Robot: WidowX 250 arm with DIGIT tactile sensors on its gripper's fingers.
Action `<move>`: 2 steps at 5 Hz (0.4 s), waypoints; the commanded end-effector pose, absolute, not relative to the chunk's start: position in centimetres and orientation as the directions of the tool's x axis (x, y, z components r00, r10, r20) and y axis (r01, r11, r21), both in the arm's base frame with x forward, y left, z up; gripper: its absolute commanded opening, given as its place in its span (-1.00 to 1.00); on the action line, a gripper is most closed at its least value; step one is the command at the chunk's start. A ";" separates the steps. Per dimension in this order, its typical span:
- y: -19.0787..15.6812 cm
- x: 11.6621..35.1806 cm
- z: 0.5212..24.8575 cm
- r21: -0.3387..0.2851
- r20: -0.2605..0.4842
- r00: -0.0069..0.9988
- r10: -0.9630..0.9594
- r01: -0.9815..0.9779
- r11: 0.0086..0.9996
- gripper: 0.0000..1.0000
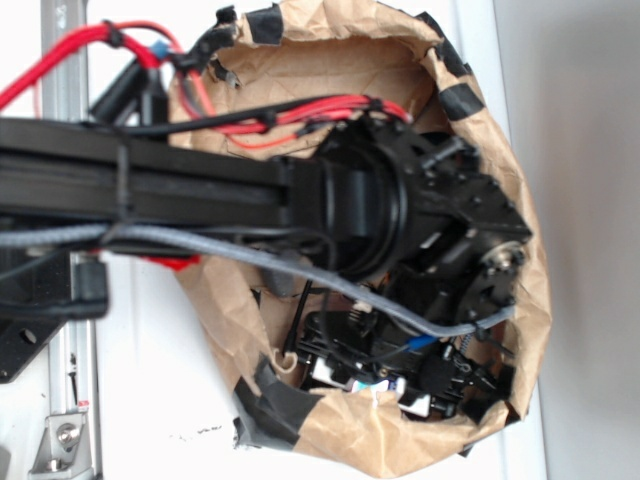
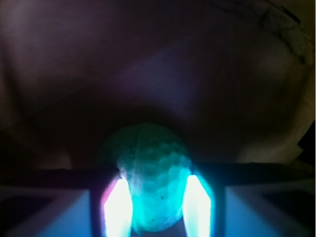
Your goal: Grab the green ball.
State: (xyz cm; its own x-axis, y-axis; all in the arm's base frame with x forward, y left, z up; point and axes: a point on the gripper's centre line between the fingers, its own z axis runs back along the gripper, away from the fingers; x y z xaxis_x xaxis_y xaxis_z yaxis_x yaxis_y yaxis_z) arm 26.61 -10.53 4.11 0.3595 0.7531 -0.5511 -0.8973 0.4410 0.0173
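Note:
In the wrist view a small mint-green dimpled ball (image 2: pixel 154 173) sits between my two glowing fingers (image 2: pixel 117 207), both pressed against its sides. My gripper (image 2: pixel 157 205) is shut on the ball inside a dark space. In the exterior view my black arm (image 1: pixel 150 185) reaches from the left into a brown paper bag (image 1: pixel 300 60). The gripper end (image 1: pixel 400 370) lies low in the bag among cables. The ball is hidden in that view.
The bag has a crumpled brown rim patched with black tape (image 1: pixel 275 400). Red wires (image 1: pixel 300 112) and a grey cable (image 1: pixel 250 250) run along the arm. A metal rail (image 1: pixel 65 420) stands at the left on the white surface. The bag's dark wall (image 2: pixel 158 74) fills the wrist view.

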 end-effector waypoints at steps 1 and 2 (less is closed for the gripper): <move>-9.7 25.7 6.5 -0.112 -0.410 0.537 0.738 -0.832 0.544 -1.00; -7.0 27.1 11.2 -0.191 -0.197 0.701 0.685 -0.713 0.675 -1.00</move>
